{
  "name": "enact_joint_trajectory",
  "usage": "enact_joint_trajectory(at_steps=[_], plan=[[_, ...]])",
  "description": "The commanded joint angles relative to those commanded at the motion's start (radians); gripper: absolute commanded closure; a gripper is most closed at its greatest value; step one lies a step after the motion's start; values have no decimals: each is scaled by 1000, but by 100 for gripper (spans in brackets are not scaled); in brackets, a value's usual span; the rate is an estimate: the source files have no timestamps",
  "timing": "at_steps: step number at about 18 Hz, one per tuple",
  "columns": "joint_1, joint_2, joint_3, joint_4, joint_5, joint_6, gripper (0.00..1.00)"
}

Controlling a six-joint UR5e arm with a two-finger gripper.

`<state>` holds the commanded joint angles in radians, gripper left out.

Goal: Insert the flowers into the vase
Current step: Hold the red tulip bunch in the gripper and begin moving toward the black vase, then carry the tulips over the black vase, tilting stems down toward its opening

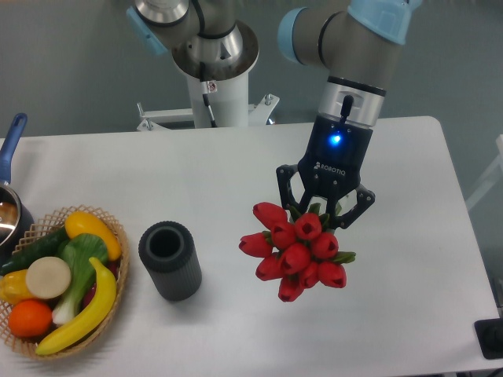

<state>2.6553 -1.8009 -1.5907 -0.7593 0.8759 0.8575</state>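
A bunch of red tulips, the flowers, is seen near the middle of the white bench, a little to the right, with the heads turned toward the camera and some green leaves showing between them. The pincer is placed directly behind the bunch, and its two dark fingers are spread to both sides of the upper part of the flowers; the stems are hidden by the red heads, but the bunch is plainly gripped and held up in the air above the bench. A blue light is lit on the black body of the pincer. The vase, a dark grey ribbed cylinder, is standing upright on the bench to the left of the flowers, apart from them, and its round mouth is seen open from above. Further to the left, near the edge of the bench, a woven basket is found, filled with a banana, an orange, a cucumber and other fruit and vegetables. A pot with a blue handle is partly visible at the left border.
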Motion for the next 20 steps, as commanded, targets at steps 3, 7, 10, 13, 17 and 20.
enact_joint_trajectory(at_steps=[3,7,10,13,17,20], plan=[[0,0,-6,0,0,3,63],[-2,0,-9,0,0,2,63],[-8,-2,-9,2,0,3,63],[-12,-9,-5,2,2,8,63],[-46,-14,-5,8,2,6,63],[-71,-15,-2,17,-17,8,63]])
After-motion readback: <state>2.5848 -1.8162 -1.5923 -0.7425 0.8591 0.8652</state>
